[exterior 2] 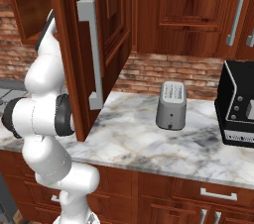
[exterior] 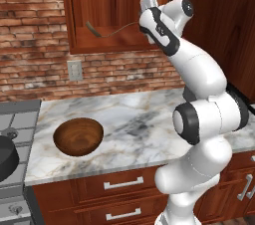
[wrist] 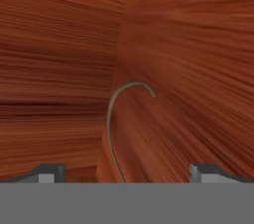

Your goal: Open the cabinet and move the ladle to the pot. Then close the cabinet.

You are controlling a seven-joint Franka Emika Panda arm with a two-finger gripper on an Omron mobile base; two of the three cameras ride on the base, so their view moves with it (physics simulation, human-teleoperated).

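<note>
While end effector [wrist: 124, 171] gapes, ladle [wrist: 111, 119] between fingertips (inside cabinet [exterior: 99, 45])

From behind the arm [exterior: 199, 119] on its left, we look forward and down over the marble counter [exterior: 134, 119] toward the brick wall [exterior: 30, 45] and the open cabinet [exterior: 99, 45]. From behind on the right, we face the same counter [exterior 2: 149, 139] and cabinet door [exterior 2: 99, 44] at an angle, with the arm [exterior 2: 44, 119] at lower left. From the hand, we sit very close inside the cabinet [wrist: 188, 44], looking along the ladle [wrist: 111, 119].
</note>
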